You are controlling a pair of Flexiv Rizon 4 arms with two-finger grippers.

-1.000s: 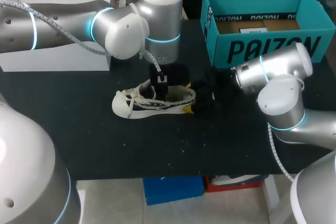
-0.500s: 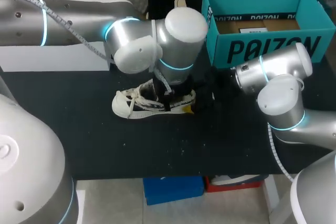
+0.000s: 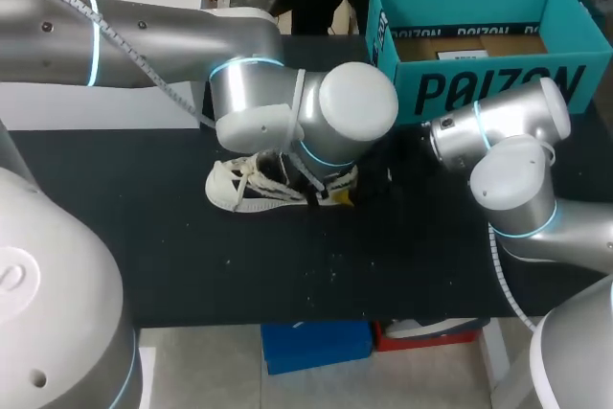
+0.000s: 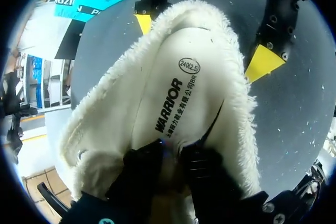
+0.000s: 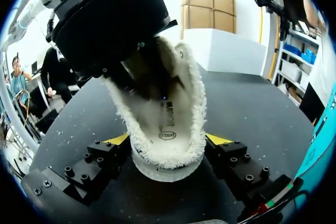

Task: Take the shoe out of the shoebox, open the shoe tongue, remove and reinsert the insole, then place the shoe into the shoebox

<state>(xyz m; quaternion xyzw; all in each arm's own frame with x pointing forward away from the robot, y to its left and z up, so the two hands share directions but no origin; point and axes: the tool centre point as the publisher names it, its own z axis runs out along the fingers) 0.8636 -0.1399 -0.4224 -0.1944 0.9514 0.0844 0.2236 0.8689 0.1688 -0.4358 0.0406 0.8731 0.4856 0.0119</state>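
A white low shoe (image 3: 251,189) with a fleece lining lies on its sole on the black table, toe to the left. My right gripper (image 3: 370,185) stands behind the heel. In the right wrist view its yellow fingertips (image 5: 118,139) press the heel (image 5: 167,167) from both sides, so it is shut on the shoe. My left arm (image 3: 316,112) hangs over the shoe's opening. My left gripper (image 4: 170,157) is pushed down inside the shoe onto the printed insole (image 4: 173,95), its end hidden there. The open teal shoebox (image 3: 479,93) stands at the back right.
A white box (image 3: 96,107) sits at the back left of the table. Bare black tabletop (image 3: 287,275) lies in front of the shoe. My right arm's wrist (image 3: 508,189) sits between the shoe and the shoebox.
My left arm has swung to the right over the shoe, and now covers its opening. The shoe and my right arm have stayed in place.
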